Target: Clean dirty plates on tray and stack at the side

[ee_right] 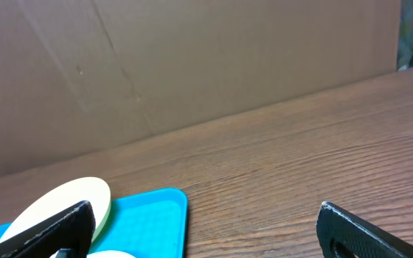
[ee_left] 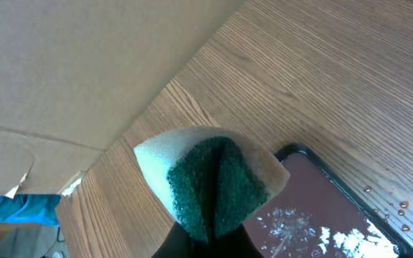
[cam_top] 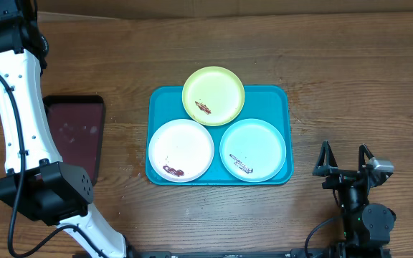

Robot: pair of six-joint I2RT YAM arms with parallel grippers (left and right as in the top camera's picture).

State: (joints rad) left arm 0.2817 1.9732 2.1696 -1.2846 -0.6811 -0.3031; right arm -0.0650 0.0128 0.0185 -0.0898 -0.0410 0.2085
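Plates (cam_top: 181,147), three small round brown-smeared plastic ones, sat on the turquoise rectangular plastic tray (cam_top: 279,99), its long axis left-right across the wooden worktop (cam_top: 335,72). Left gripper (ee_left: 203,242), mostly cut off, clenched a green-faced foam sponge (ee_left: 214,179); right gripper (cam_top: 345,154) stood released.

The left arm (cam_top: 21,107) runs along the left edge of the worktop (cam_top: 335,64), its white link reaching from a black joint near the front up to the far left corner. The left gripper (ee_left: 201,247) is clamped on a folded sponge (ee_left: 214,183). The right arm (cam_top: 361,215) sits folded low at the front right. The right gripper (cam_top: 344,152) points toward the far edge, jaws spread wide, holding nothing.
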